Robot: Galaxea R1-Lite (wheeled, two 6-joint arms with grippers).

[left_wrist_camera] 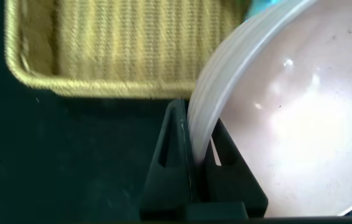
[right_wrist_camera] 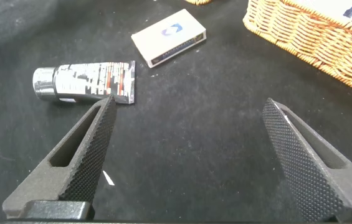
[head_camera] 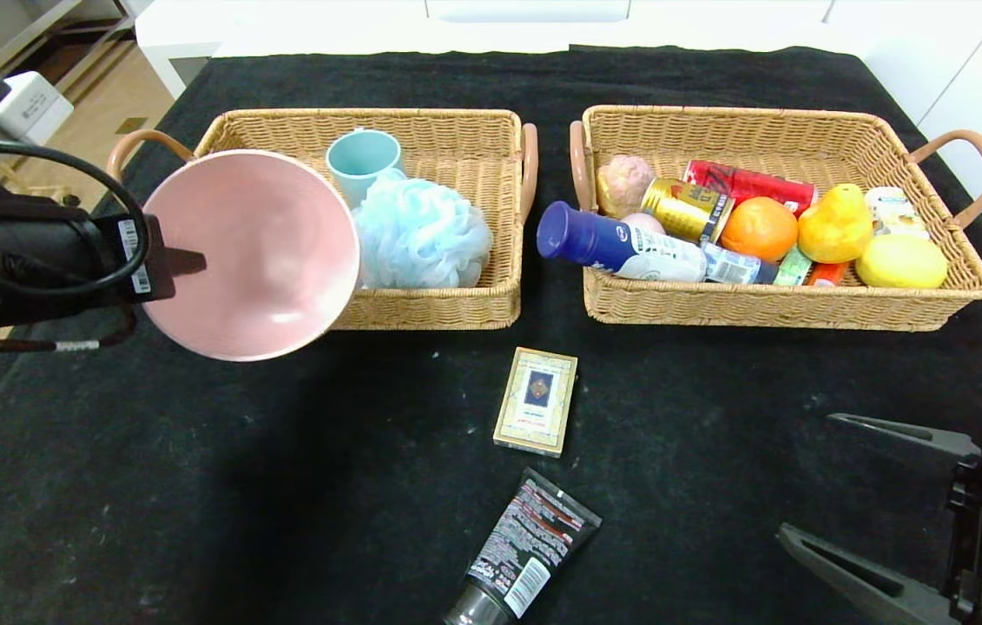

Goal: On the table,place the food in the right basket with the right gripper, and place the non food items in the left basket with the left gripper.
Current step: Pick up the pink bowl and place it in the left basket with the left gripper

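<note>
Pink round bowl point(head_camera: 252, 253): my left gripper point(left_wrist_camera: 194, 158) clamps its rim, seemingly above left wicker basket point(head_camera: 421, 305); right gripper point(right_wrist_camera: 188, 162) spread wide, idle.

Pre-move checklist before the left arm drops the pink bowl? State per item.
1. Grip: left gripper shut on the pink bowl, rim pinched between its fingers. Ok.
2. Position: bowl held tilted, overlapping the left basket at its near left corner, partly outside it. Not ok.
3. Landing room: teal cup and blue bath puff fill the basket's right part; left part hidden behind the bowl. Cannot tell.
4. Right gripper open over the table at near right, away from the baskets. Ok.
5. Remaining: card box and black tube on the table. Not ok.
</note>
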